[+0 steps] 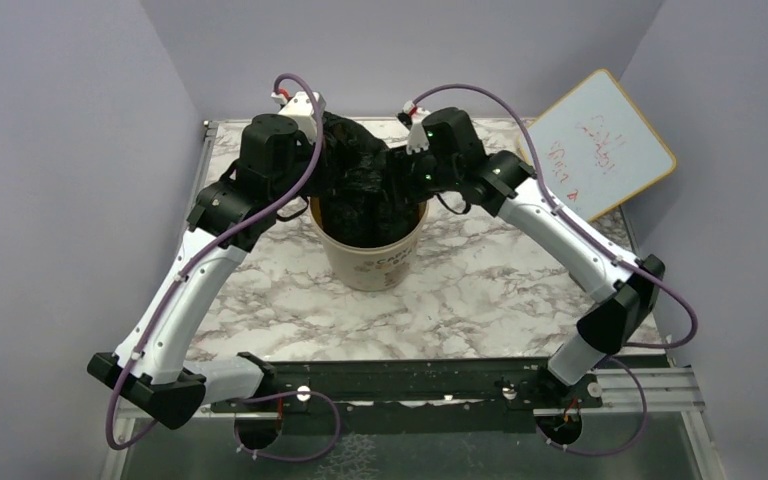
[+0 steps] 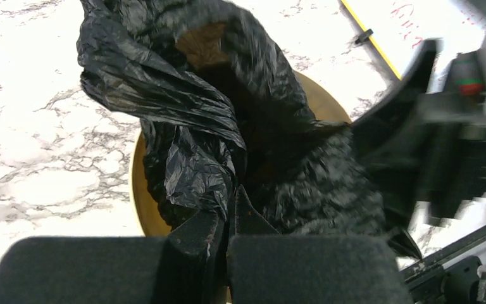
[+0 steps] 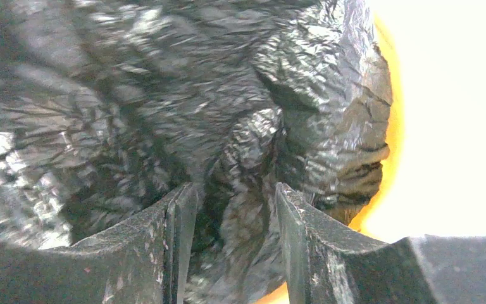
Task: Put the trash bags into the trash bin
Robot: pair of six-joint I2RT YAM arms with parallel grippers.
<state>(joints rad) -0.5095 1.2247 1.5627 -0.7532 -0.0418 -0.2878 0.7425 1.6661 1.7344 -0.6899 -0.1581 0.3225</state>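
While clamping the bag with left fingers, right fingers apart around a fold, press it into the bin.

Crinkly black trash bag bunched over beige trash bin.

The crinkly black plastic bag sits partly inside the round beige tub, bulging above its rim, mid-table on the marbled tabletop, with the yellow-framed whiteboard behind to its right.
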